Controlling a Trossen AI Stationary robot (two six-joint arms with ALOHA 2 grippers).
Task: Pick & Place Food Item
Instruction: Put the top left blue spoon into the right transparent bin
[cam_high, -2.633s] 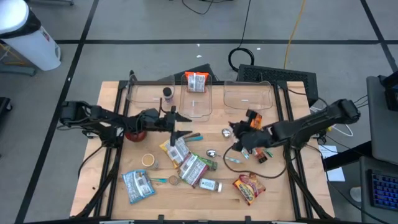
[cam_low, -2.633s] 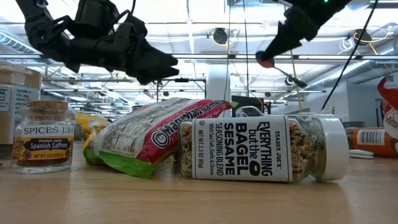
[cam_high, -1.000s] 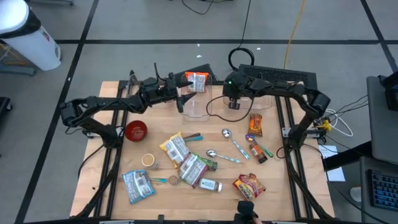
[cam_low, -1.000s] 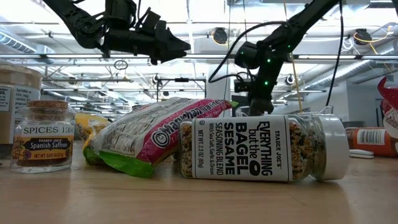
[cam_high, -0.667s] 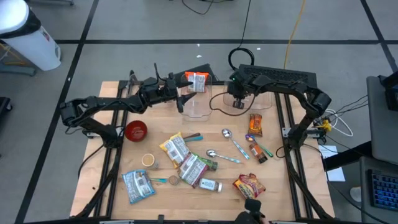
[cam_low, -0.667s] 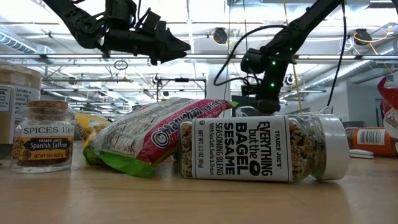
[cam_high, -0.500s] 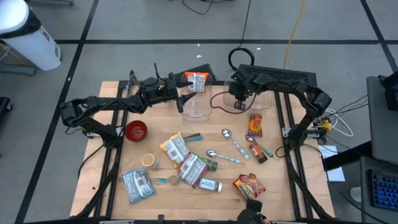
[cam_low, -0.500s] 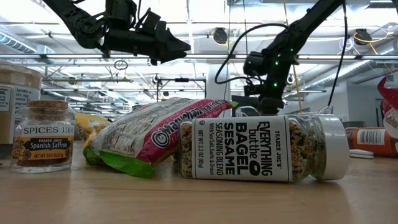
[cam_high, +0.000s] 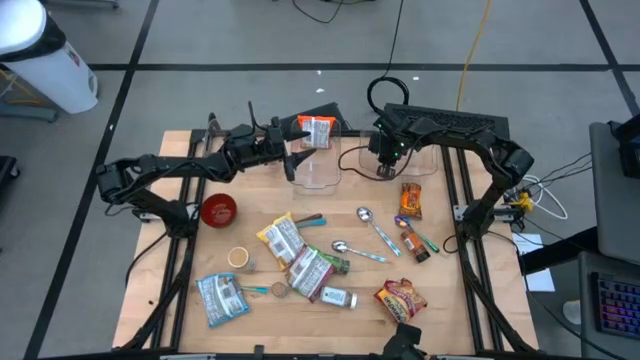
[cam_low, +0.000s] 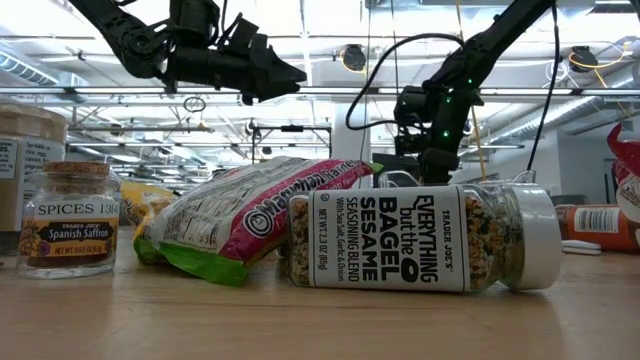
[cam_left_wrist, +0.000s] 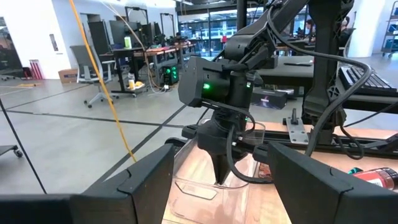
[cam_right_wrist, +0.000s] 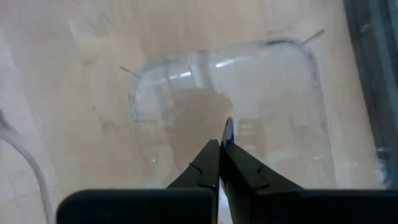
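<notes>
My right gripper (cam_high: 385, 165) is shut and points steeply down into the left part of the right clear bin (cam_high: 412, 152). A thin blue sliver (cam_right_wrist: 229, 130) shows at its fingertips; I cannot tell what it is. My left gripper (cam_high: 291, 165) is level and open, with nothing between its fingers, above the middle clear bin (cam_high: 322, 172). An orange snack bag (cam_high: 317, 130) stands at that bin's far end. Food packets and jars lie on the table's near half.
A third clear bin (cam_high: 238, 150) stands at the far left. On the wood lie a red bowl (cam_high: 218, 210), two spoons (cam_high: 366, 215), an orange packet (cam_high: 410, 198), a small bottle (cam_high: 415, 244), a ramen packet (cam_low: 260, 215), a seasoning jar (cam_low: 420, 238) and a saffron jar (cam_low: 68, 220).
My right gripper has moved toward the table's far side over the right bin. It has tipped and rolled to point more steeply down, and it stays shut. For the last half second it has kept moving slowly.
</notes>
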